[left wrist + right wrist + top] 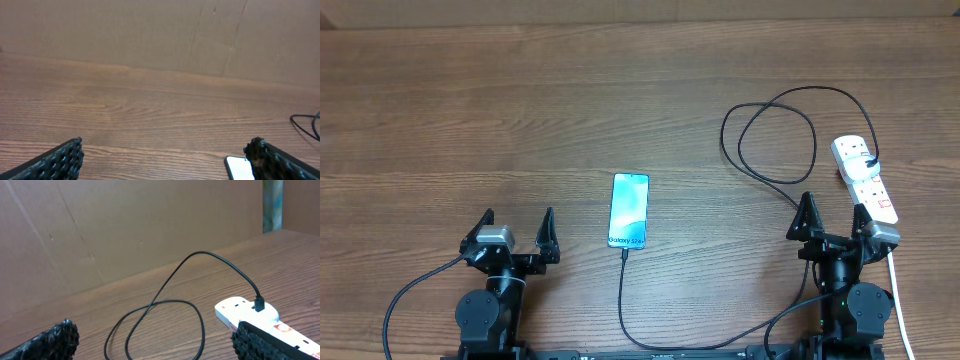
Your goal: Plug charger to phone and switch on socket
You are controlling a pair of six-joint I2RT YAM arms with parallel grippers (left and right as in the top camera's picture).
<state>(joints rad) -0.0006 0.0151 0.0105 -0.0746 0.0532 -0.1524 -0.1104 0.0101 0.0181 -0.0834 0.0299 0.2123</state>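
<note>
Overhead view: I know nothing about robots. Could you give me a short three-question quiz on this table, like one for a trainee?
1. Fill in: the left gripper and right gripper both stand ___, holding nothing.
2. True or false: the phone lies screen up.
3. The socket lies nearest: A) the left gripper B) the right gripper C) the phone.
Key: 1 open; 2 true; 3 B.
</note>
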